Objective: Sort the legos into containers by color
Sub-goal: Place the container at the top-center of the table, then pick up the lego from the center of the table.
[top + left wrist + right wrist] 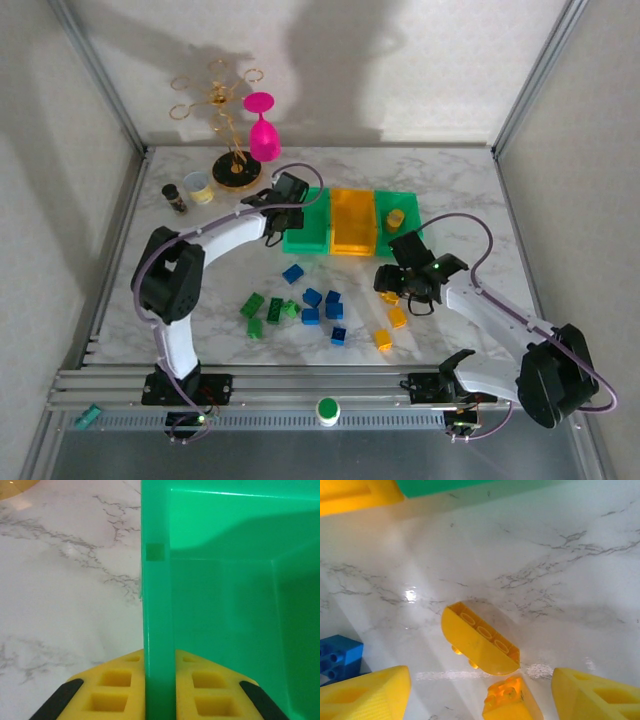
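Closest to the arms, blue legos [312, 297] and green legos [252, 305] are lying scattered on the worktop [470, 200]. The right gripper [480, 692] is hovering low, fingers apart. A yellow half-round brick [480, 642] is lying just ahead, its long axis running diagonally from upper left to lower right. Farther back, the left gripper [160, 680] is clamping its fingers on the side wall of the left green bin [157, 605], with the orange bin [352, 225] and the second green bin [410, 200] sitting beside it.
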